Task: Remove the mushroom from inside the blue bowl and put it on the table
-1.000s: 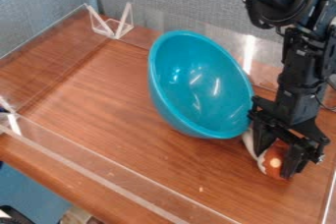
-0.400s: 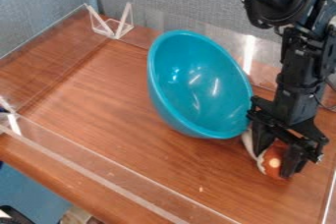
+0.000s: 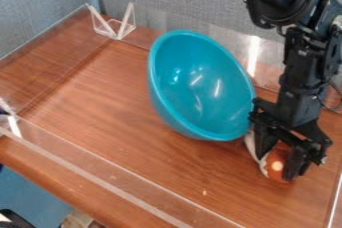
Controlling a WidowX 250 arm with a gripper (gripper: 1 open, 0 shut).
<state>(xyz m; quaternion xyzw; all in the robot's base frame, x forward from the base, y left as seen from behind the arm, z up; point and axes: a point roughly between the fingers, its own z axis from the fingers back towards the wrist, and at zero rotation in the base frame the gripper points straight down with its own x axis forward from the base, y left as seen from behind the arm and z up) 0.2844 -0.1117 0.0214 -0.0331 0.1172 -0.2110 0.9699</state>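
Your end effector (image 3: 278, 142) surrounds the toy mushroom (image 3: 277, 162) at the near right of the wood-grain bench (image 3: 147, 162); you cannot confirm finger closure. The tilted blue bowl (image 3: 198, 84) sits just left.

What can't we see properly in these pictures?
- Fingertips of the black end effector: camera view, hidden by its own dark parts, so its grip is unclear.
- Underside of the small orange-brown and white toy mushroom: hidden by its cap.
- Inside bottom of the tilted round teal-blue plastic bowl: partly hidden by its rim.
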